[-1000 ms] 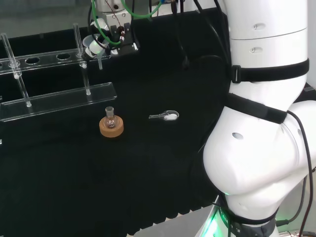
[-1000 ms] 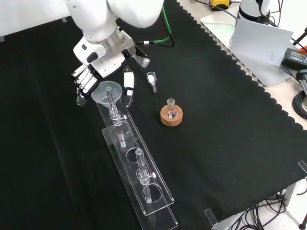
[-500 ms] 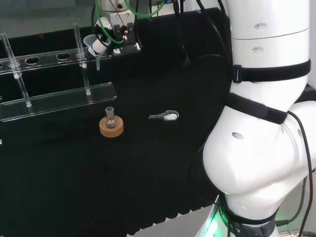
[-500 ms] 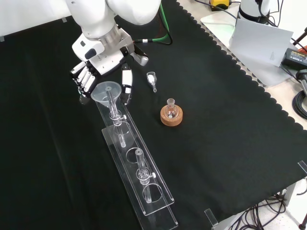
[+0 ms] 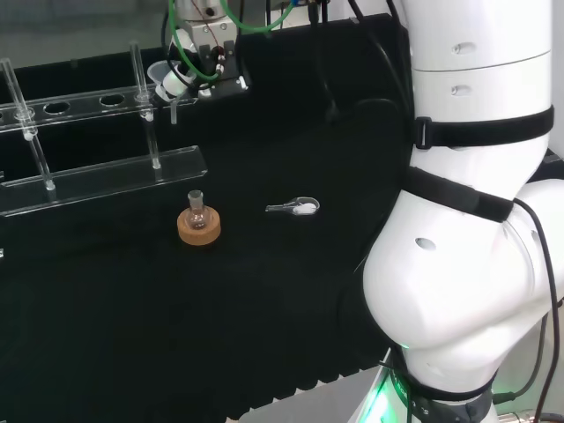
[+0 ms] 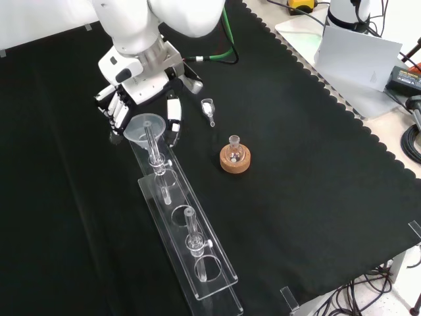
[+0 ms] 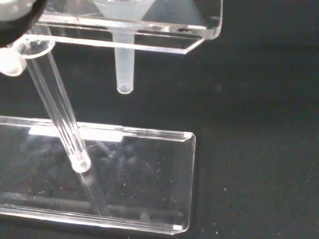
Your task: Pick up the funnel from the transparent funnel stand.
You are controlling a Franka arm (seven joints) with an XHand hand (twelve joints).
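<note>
The clear funnel point(image 6: 146, 124) sits in the end hole of the transparent stand point(image 6: 197, 263), its cone above the upper shelf. In the head view the funnel point(image 5: 164, 79) is at the stand's point(image 5: 106, 176) right end. The hand point(image 6: 135, 89) is just behind the funnel. Its fingers point(image 6: 116, 110) reach down on the cone's left and the thumb point(image 6: 174, 116) on its right, all fairly straight. I cannot see them clasp the cone. In the wrist view the funnel's stem point(image 7: 124, 69) hangs through the shelf point(image 7: 164, 37) over the base plate point(image 7: 124, 199).
A small round flask on a cork ring point(image 6: 235, 160) stands right of the stand in the front view. A little scoop with white powder point(image 6: 208, 109) lies near the thumb. Upright clear posts point(image 6: 156, 150) rise from the stand beside the funnel. The cloth's scalloped edge point(image 6: 342, 105) runs at right.
The hand has barely moved in the front view, its fingers and thumb staying either side of the funnel. The funnel remains in the stand.
</note>
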